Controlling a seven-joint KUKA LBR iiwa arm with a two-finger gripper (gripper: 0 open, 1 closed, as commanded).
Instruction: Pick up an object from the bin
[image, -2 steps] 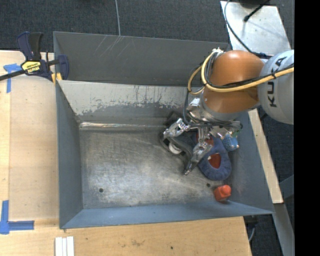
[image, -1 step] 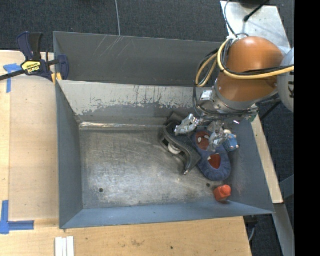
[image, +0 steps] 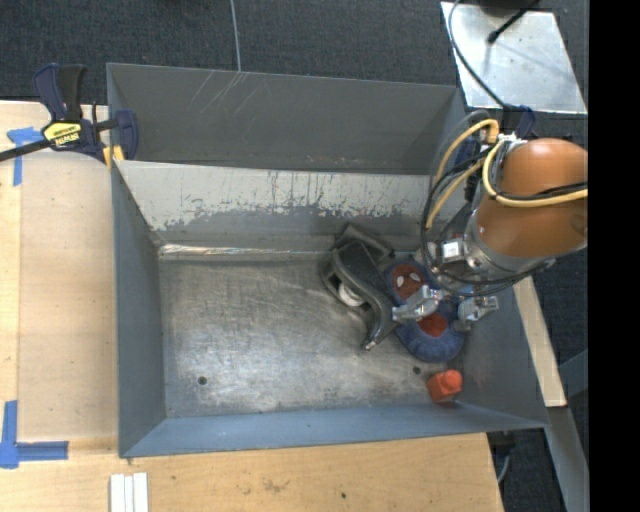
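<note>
gripper is hovering at the bin's right end, over a blue-and-red rounded thing | grip state: cannot tell | black curved object is lying just left | small red piece is sitting nearby

Dark, speckled floor runs along the top (it looks like carpet). A pale grey plate lies at the upper right.
</note>
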